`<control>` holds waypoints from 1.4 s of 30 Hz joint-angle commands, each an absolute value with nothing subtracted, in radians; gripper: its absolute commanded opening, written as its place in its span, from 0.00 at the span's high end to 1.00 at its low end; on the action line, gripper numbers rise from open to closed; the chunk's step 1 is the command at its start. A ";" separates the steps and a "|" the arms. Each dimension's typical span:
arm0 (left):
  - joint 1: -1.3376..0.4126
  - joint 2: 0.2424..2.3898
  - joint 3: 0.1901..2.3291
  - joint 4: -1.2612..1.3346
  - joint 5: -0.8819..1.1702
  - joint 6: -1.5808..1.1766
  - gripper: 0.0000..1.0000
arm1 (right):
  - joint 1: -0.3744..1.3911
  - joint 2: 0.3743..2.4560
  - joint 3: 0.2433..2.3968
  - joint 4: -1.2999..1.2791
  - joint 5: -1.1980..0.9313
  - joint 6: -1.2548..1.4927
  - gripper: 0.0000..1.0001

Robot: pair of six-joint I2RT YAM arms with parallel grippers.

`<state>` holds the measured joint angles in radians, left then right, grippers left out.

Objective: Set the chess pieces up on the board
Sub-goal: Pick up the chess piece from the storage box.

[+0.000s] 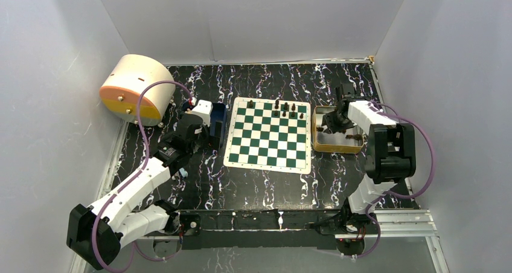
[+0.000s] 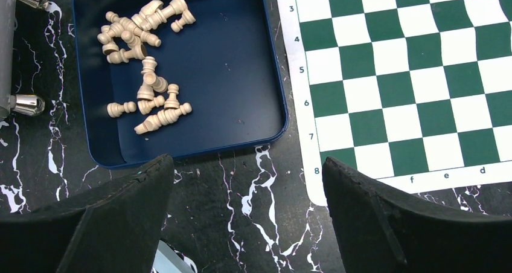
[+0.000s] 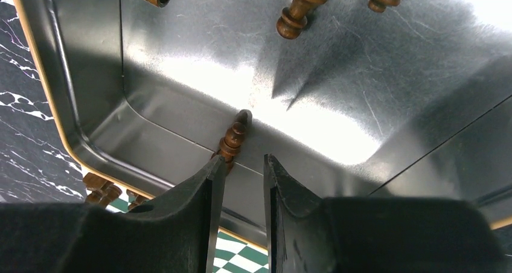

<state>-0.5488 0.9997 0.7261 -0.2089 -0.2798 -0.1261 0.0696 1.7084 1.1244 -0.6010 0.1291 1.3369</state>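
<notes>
Your right gripper [image 3: 244,159] sits inside the gold tin tray [image 3: 72,86], its fingers drawn nearly together with only a slim gap between them. One dark piece [image 3: 234,135] lies on the tray floor with its lower end hidden behind a fingertip [image 3: 212,176] — you cannot tell from here whether it is pinched. More dark chess pieces [image 3: 299,7] lie farther along the tray floor, and a handful stand on the far rows of the board [image 1: 265,146] (green and white checks, between the two trays). Your left gripper [image 2: 247,159] hangs spread wide over the marbled table [image 2: 241,224], just beside the blue tray [image 2: 229,61] of pale pieces [image 2: 145,80].
</notes>
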 commanded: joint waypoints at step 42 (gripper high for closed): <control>-0.544 1.024 0.731 -0.183 -0.222 -0.139 0.16 | 0.068 1.696 1.252 -0.586 0.340 1.056 0.91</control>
<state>-0.5488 1.0157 0.7261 -0.2077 -0.2428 -0.1303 0.0715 1.7863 1.2003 -0.6189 0.2516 1.2022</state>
